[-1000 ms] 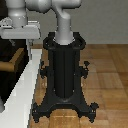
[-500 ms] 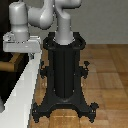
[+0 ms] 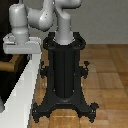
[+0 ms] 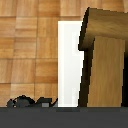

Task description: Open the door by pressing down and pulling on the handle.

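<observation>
Exterior view: grey-white robot arm [image 3: 42, 17] reaches from its black columnar pedestal with splayed feet [image 3: 64, 75] toward the exterior view's left. Its grey end effector [image 3: 21, 47] hangs at that left edge, over the white door frame [image 3: 22, 92] that runs diagonally down the left side. The very dark door panel [image 3: 9, 75] shows only as a dark patch behind the frame, near the end effector. Fingers aren't resolved in this view, so I cannot tell whether they are apart or together.

Wrist view: golden-brown wood-coloured lever handle [image 4: 102, 55] fills the right part of the frame, very close to the camera, with a white strip, probably the frame edge [image 4: 70, 60], just beside it. Fingers are out of shot here too. Part of the pedestal foot [image 4: 30, 101] shows on the wooden parquet floor [image 4: 30, 45].
</observation>
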Tool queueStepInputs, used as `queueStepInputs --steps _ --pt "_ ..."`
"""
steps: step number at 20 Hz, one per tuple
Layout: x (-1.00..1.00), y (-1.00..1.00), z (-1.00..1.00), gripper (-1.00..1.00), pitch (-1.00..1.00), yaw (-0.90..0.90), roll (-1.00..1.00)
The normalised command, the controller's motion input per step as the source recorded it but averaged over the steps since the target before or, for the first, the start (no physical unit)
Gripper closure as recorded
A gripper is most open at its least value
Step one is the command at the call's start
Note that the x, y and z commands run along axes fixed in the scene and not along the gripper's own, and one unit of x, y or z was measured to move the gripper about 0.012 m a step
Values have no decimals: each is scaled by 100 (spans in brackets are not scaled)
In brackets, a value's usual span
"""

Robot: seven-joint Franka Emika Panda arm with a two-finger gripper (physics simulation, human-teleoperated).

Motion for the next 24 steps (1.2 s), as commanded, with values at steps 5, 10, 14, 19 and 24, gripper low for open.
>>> queueStepInputs --steps 5,10,14,19,24 --pt "0 0 -20 100 -3 0 0" --pt "0 0 -60 100 -12 0 0" --pt "0 0 -25 100 -11 0 0" --pt "0 0 -40 100 -9 0 0" --pt "0 0 -20 100 -3 0 0"
